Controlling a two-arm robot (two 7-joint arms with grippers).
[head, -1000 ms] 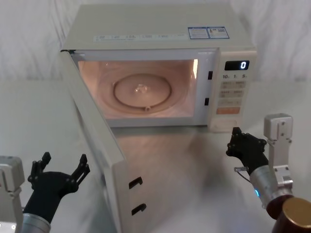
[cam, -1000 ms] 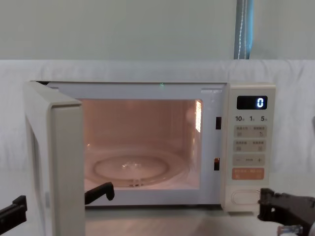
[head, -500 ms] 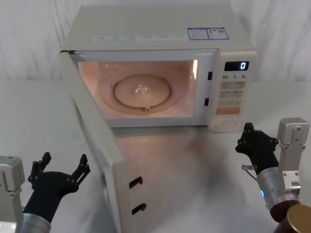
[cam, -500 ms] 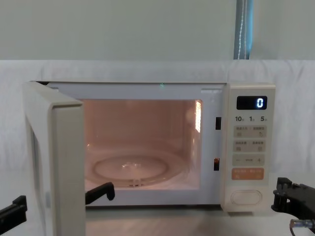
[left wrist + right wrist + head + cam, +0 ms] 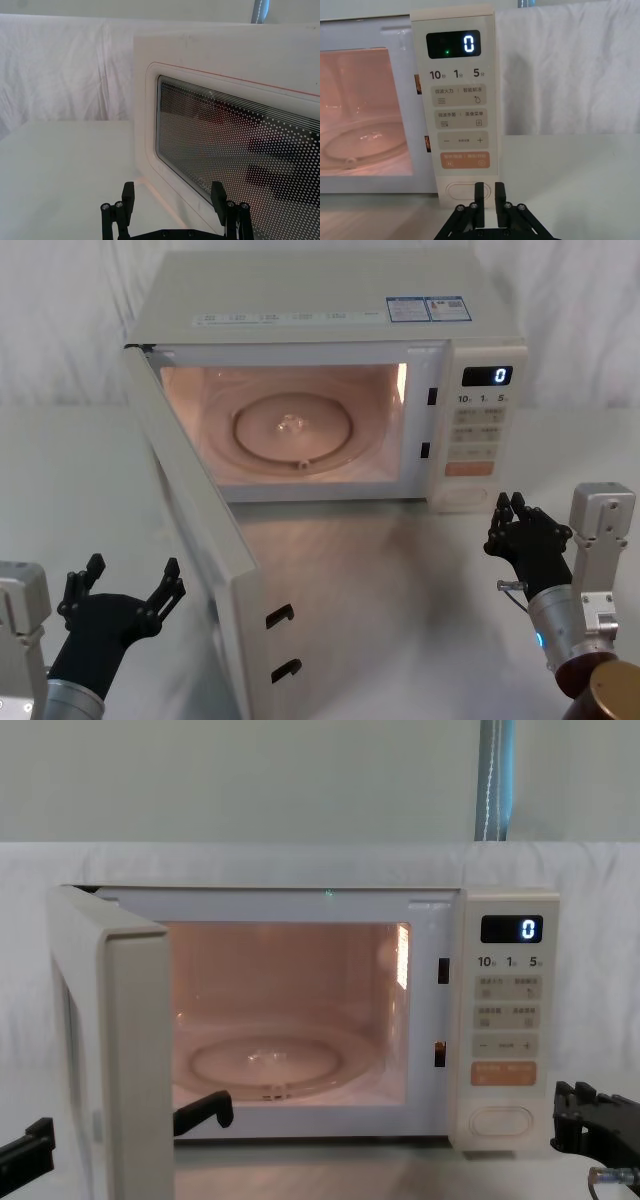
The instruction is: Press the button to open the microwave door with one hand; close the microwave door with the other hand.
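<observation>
Left gripper point(image 5: 125, 585) sits at the lower left of the head view, fingers wide apart and holding nothing, near the door point(image 5: 200, 530). That door hangs wide open at center left. Right gripper point(image 5: 515, 512) at lower right has fingers nearly together, empty, just beside the button point(image 5: 462, 492).

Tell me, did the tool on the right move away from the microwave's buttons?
Yes. The right tool has backed off from the button, toward the robot's right.

Bright, even light (cavity glowing orange)
</observation>
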